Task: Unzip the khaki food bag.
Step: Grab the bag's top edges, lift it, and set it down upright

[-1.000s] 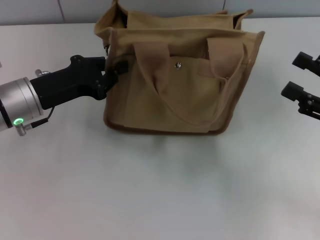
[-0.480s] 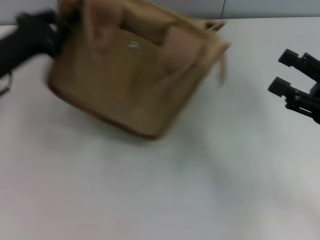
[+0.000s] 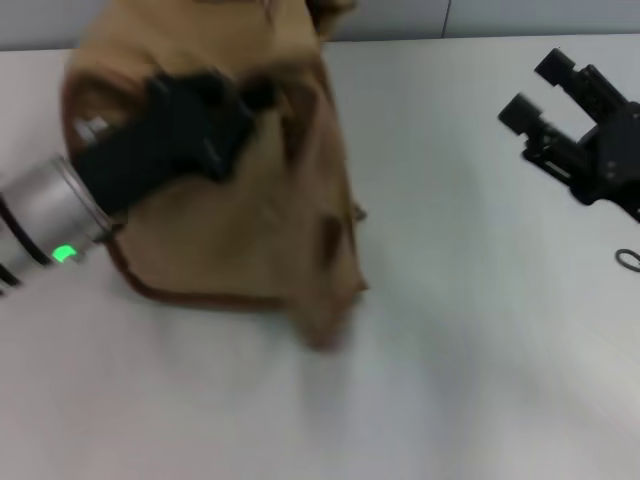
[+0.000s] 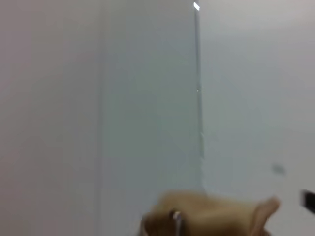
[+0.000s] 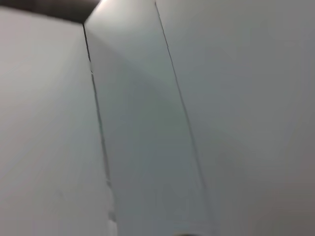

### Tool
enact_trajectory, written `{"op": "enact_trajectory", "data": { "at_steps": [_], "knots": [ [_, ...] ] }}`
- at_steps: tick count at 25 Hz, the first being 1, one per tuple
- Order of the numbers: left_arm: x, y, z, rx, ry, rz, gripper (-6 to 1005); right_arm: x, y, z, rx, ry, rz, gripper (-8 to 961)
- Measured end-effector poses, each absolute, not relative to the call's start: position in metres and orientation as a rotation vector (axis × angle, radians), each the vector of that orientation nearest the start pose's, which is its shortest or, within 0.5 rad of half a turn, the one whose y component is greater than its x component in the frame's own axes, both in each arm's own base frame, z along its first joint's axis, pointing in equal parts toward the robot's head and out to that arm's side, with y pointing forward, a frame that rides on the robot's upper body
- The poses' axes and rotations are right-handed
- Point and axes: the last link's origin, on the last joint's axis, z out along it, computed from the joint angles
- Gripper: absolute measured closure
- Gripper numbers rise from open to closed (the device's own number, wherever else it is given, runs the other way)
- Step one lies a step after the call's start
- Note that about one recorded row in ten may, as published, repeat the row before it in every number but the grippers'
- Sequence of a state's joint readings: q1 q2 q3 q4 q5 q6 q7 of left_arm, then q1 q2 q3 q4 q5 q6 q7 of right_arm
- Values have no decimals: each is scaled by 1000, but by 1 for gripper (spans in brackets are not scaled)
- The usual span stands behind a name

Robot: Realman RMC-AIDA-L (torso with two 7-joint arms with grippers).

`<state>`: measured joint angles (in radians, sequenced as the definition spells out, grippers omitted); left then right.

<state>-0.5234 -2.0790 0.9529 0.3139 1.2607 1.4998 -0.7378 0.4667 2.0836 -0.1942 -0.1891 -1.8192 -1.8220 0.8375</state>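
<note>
Soft khaki canvas bag (image 3: 230,190), brown piping, slumped on smooth white bench (image 3: 420,380). Left claw (image 3: 245,100) pressed into bag's upper side; gripping it. Right claw (image 3: 545,95) well right of bag, prongs apart.

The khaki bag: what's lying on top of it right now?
The left gripper and its black arm lie across the khaki bag. Its fingers hold the bag. The bag's inside cannot be seen.
</note>
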Motion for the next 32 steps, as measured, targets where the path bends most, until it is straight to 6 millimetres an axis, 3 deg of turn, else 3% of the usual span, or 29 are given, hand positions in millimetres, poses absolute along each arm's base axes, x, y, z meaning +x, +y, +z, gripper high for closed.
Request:
{"op": "enact_trajectory", "data": {
  "at_steps": [3,7,14,23,32],
  "knots": [
    [-243,322,-39,-2343,-175,-1064,938,272,283,-9,-2060,297,1261,114],
    [-247,314,-46,-2346,-180,-1058,938,275,282,-23,-1975,134,1078,114],
    [-248,305,-50,-2376,-187,-1073,938,257,277,-65,-1944,-164,807,114],
    [-246,302,-53,-2400,-180,-1091,938,243,285,-100,-2016,-229,618,114],
    [-246,301,-53,-2398,-181,-1093,938,230,283,-114,-2034,-269,589,114]
  ]
}}
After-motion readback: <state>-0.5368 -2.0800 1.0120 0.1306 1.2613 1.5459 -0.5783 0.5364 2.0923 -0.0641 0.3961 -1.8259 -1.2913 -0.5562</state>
